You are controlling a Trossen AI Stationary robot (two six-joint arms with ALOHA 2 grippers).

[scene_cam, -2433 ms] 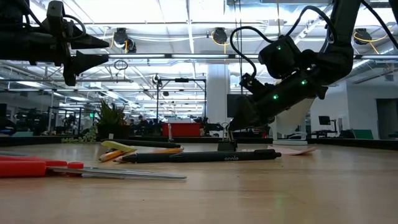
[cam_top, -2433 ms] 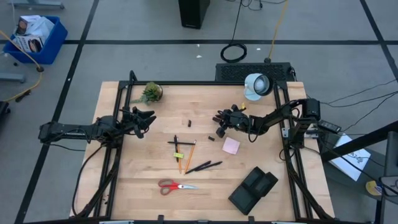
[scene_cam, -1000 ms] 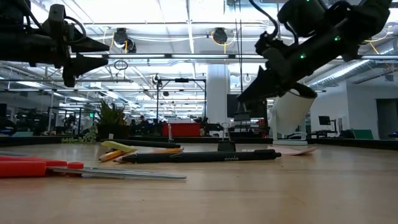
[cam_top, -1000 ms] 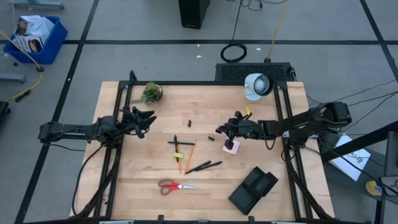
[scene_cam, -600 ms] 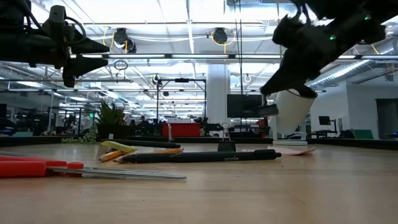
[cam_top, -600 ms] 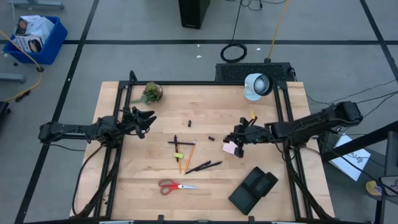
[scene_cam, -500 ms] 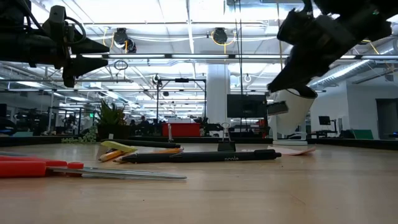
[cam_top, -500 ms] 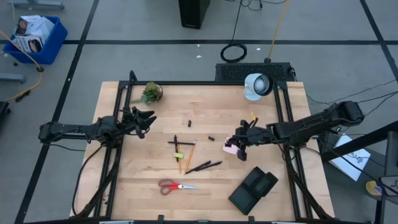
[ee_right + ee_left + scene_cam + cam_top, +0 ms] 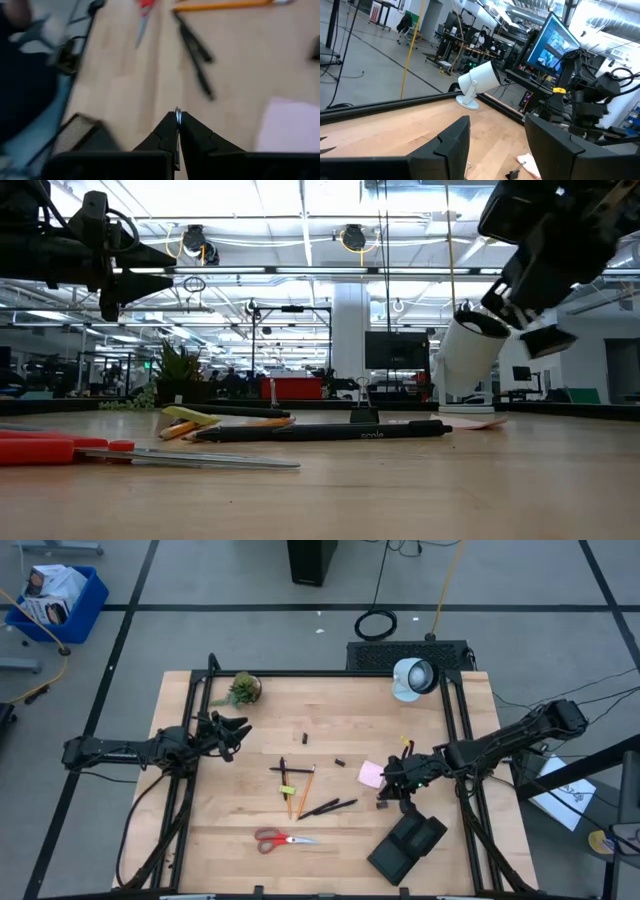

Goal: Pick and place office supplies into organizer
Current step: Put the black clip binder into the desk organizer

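The right gripper (image 9: 392,792), fingers pinched together on a small black clip (image 9: 383,804), has travelled from the upper middle of the frame, past the pink sticky-note pad (image 9: 371,774), to just above the organizer (image 9: 407,845) at lower right: a drop-in looks close. The left gripper (image 9: 236,736) hangs half open, empty, at left. Pens (image 9: 328,807), pencils (image 9: 307,785) and scissors (image 9: 282,838) wait on the worktop (image 9: 250,850).

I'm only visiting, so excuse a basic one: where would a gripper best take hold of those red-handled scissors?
Probably from straight above, across the narrow closed blades just past the handles. The scissors lie flat on the table, blades pointing toward the organizer, with bare wood on both sides for the fingers.
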